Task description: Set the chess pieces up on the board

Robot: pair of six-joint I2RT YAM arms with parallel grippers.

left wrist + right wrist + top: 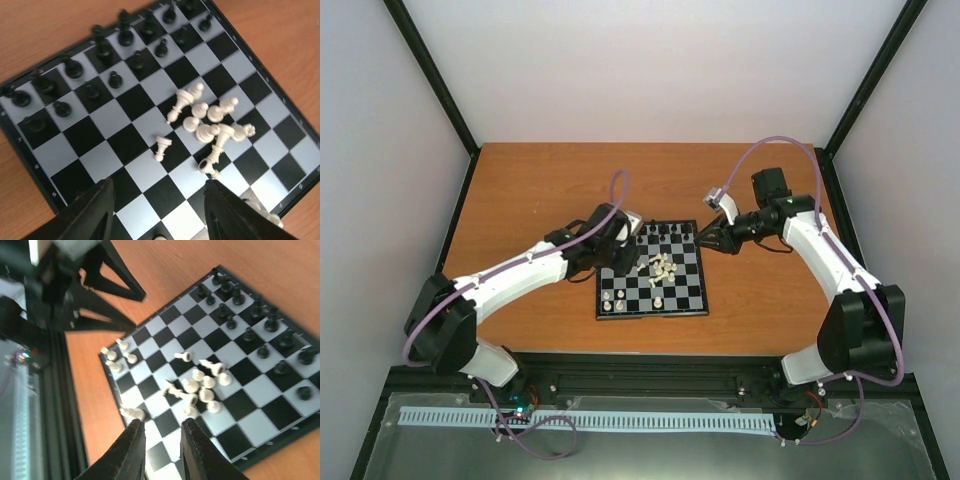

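A wooden table (535, 185) stands between plain white walls (660, 70) and black posts (430, 75).

One board (665, 300), sixteen black chessmen (125, 36), cream-white chessmen (205, 132) about sixteen, too tangled for a sure count, two claws, left claw (157, 186), right claw (161, 423)

Left gripper (158, 185) wide apart; right gripper (161, 426) narrowly parted; both empty.

White-shelled arms (520, 275), black joints (450, 335); lilac cables (780, 139) (looping); black tapered fingers (92, 215)
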